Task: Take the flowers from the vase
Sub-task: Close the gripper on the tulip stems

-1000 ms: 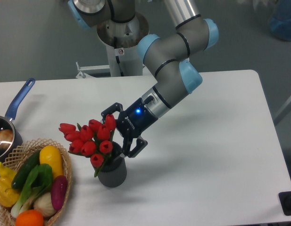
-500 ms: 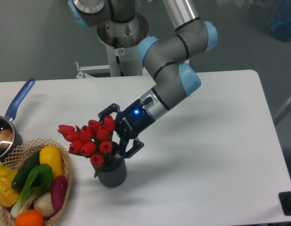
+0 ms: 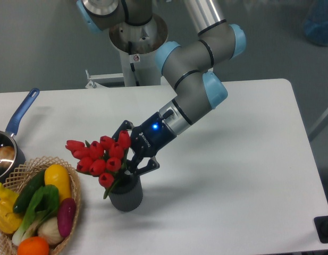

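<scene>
The flowers [image 3: 100, 155], a bunch of red closed tulip buds on short green stems, stand in the vase [image 3: 125, 195], leaning out to the left over its rim. The vase is a small dark grey cylinder, upright on the white tabletop [image 3: 233, 175], towards the front and left of the middle.

The arm reaches down from the upper right, and its pincer [image 3: 127, 154] sits at the right side of the bunch, just above the vase's mouth. Its dark fingers [image 3: 144, 169] are drawn in close around the stems (the buds hide the tips, so whether they touch the stems is hard to make out). A small blue light shows on the pincer's body.

To the left of the vase, at the front corner, a woven basket [image 3: 74, 183] holds vegetables: a yellow pepper [image 3: 58, 180], something green and long, a purple one and an orange one at the bottom edge. Behind the basket, at the left edge, a saucepan [image 3: 5, 151] with a blue handle stands on the tabletop, only partly in view.
</scene>
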Available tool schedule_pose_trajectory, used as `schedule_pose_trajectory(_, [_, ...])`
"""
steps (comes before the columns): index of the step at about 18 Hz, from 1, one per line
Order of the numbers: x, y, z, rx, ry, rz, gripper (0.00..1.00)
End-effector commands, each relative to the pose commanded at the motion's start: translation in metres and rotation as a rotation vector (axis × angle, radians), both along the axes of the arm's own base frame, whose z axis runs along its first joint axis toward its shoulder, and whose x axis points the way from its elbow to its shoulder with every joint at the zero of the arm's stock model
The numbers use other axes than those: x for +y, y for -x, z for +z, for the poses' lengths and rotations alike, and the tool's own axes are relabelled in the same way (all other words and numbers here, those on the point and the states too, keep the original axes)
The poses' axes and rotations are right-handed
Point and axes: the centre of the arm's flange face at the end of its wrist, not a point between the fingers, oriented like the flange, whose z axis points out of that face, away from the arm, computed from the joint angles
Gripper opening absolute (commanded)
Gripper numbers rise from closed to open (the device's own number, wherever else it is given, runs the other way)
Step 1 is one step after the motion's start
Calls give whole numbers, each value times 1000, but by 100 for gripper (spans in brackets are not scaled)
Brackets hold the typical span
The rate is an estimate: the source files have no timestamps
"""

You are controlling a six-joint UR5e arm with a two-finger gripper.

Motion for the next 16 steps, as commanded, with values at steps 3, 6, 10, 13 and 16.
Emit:
schedule_pose_trajectory(3, [1,1,4,-35,-41,5,57])
schedule_pose_trajectory(6, [1,1,7,-52,-61,8,57])
schedule_pose_trajectory(10, [1,0,8,-63,-53,12,52])
schedule_pose_trajectory(13, [2,-2,9,-66,-58,11,47])
schedule_pose_trajectory(16, [2,-2,10,-66,-59,11,42])
